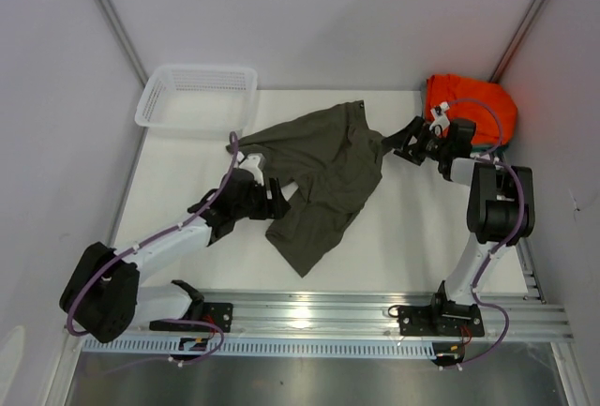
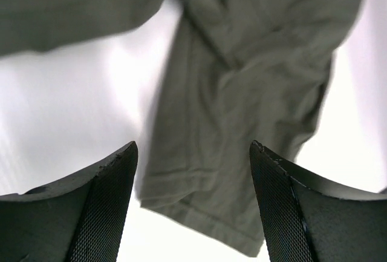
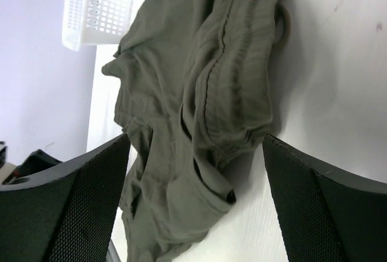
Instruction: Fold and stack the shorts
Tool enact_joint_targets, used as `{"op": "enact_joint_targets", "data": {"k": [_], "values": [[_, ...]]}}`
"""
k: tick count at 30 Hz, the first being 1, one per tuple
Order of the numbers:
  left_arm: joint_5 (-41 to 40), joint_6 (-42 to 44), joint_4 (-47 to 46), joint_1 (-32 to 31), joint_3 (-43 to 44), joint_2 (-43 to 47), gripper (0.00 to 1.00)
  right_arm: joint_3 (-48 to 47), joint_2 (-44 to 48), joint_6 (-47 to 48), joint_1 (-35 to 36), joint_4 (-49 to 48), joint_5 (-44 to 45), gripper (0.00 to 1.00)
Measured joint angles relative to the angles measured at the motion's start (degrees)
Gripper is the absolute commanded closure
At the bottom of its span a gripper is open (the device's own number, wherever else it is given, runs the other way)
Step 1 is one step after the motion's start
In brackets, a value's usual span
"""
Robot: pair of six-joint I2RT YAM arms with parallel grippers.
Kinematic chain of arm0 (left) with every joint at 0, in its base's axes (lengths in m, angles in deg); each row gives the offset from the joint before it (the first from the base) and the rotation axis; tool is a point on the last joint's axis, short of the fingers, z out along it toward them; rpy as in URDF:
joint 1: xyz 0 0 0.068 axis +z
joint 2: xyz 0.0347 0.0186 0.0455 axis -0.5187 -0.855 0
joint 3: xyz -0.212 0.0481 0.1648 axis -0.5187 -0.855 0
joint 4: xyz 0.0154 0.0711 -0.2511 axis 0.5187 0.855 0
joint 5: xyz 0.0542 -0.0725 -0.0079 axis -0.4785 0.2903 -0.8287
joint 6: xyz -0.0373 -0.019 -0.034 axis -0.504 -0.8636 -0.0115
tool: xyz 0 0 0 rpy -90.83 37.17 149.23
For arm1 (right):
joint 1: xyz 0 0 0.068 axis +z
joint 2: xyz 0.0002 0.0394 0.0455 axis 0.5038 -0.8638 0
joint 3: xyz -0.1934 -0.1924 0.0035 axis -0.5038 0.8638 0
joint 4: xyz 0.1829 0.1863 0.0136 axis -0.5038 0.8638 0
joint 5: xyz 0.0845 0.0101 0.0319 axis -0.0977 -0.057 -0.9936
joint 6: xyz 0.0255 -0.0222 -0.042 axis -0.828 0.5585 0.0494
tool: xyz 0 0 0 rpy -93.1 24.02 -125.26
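Olive cloth, top view: the shorts [image 1: 328, 172] lie crumpled in the middle of the table [image 1: 412, 228], nothing folded yet. Left tool [image 1: 270, 196] sits at their left edge, right tool [image 1: 405, 140] at the far-right corner. My read is that the step is spreading them flat. Pinch opposite corners and pull apart low over the table, so the bunched middle drags out instead of lifting. There's bare table near-right and near-left to pull into. The white basket [image 1: 150, 111] crowds far-left, and the orange shorts [image 1: 473, 101] sit just behind the right tool, so don't back into them.

Left wrist: left tool [image 2: 192, 146] is spread wide with nothing pinched. One leg of the shorts [image 2: 242, 62] runs toward it, hem just beyond the fingertips [image 2: 115, 171]. Take the hem corner, one layer set only. White table [image 2: 72, 92] is bare to its left.

Right wrist: right tool [image 3: 195, 138] is also spread, gripping nothing. The gathered waistband of the shorts [image 3: 236, 62] lies between the jaws' line, folded over itself, with a cord loop at the top. Grab the band, not the cord. The basket [image 3: 97, 8] is well beyond, with clear table [image 3: 338, 62] to the right.
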Motion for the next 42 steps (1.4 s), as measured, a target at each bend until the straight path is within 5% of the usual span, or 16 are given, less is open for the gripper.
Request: {"op": "enact_joint_targets", "data": {"k": [13, 15, 22, 28, 33, 38, 40, 42], "values": [[-5.97, 0.22, 1.14, -2.56, -1.55, -6.6, 0.22, -1.86, -7.04, -2.84, 0.28, -12.11, -1.09, 0.09], [-5.97, 0.57, 0.55, -3.69, -1.55, -6.62, 0.22, -2.16, -7.63, -2.89, 0.46, -12.87, -1.14, 0.18], [-5.31, 1.79, -2.73, -7.28, -1.53, -7.72, 0.23, -2.49, -9.05, -4.81, 1.73, -16.33, -3.89, 0.75], [-4.2, 2.71, -4.44, -7.5, -1.53, -7.82, 0.23, -2.49, -6.84, -1.86, 2.49, -10.69, -4.9, 1.0], [-1.86, 3.72, -4.48, -7.5, -1.53, -7.82, 0.23, -6.86, -2.95, 3.15, 3.87, 6.6, -2.03, 1.0], [-0.79, 4.31, -4.5, -7.61, -1.53, -7.85, 0.23, -27.91, -3.58, 10.49, 7.04, 39.32, 11.8, 1.0], [-0.76, 4.44, -4.5, -7.63, -1.53, -7.85, 0.23, -38.77, -4.98, 13.18, 8.72, 49.99, 16.87, 0.92], [-0.79, 4.61, -4.48, -7.63, -1.53, -7.82, 0.23, -47.67, -6.32, 15.52, 10.27, 57.0, 20.83, 0.66]]}}
